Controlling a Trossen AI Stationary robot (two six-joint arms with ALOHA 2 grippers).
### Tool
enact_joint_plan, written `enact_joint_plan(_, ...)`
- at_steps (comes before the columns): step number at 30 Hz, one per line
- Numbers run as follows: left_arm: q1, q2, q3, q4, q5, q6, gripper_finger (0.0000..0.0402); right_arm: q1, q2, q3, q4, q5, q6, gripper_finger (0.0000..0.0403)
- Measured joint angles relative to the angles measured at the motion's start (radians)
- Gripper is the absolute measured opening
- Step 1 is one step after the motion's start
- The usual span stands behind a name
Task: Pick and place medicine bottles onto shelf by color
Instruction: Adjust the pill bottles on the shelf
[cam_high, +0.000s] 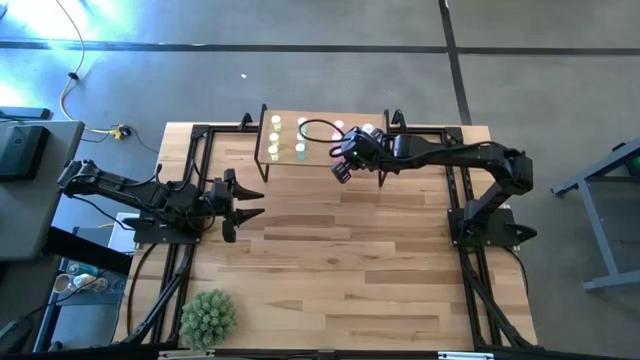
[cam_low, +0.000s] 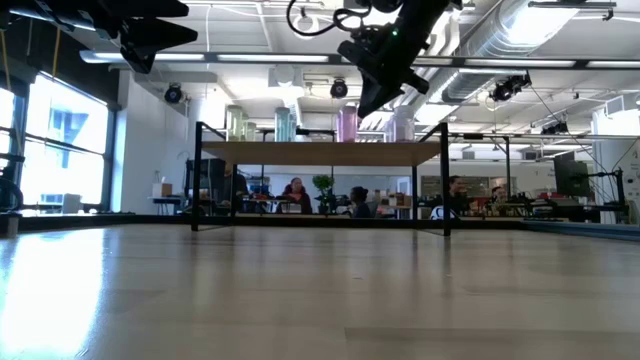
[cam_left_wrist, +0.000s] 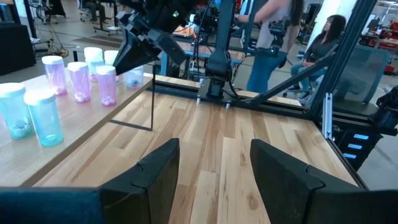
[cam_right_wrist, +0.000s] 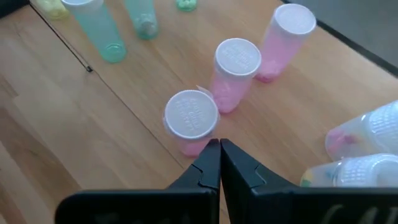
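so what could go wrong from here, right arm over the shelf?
1. The right gripper is shut and empty, tips right beside the nearest pink bottle; any move could tip it.
2. The pink bottles stand close together on the shelf, so one falling could knock the next.
3. The left gripper waits open, well clear.

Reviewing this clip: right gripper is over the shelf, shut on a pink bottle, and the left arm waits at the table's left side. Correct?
Not quite. The right gripper is shut but empty: the right wrist view shows its fingertips pressed together above the nearest pink bottle, which stands free on the shelf. The rest holds: the left gripper waits at the table's left side.
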Motion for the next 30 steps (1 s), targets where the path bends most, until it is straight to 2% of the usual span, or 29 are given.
enact_joint_plan(15,0.000,0.000,0.000,0.000,0.000,0.000,0.0186,-0.012,0.000,0.000,0.011,-0.041,0.004,0.0000)
enact_joint_plan(19,0.000,0.000,0.000,0.000,0.000,0.000,0.0186,-0.029,0.000,0.000,0.011,-0.087,0.004,0.0000)
enact_joint_plan(30,0.000,0.000,0.000,0.000,0.000,0.000,0.0186,-0.036,0.000,0.000,0.023,-0.094,-0.004,0.0000)
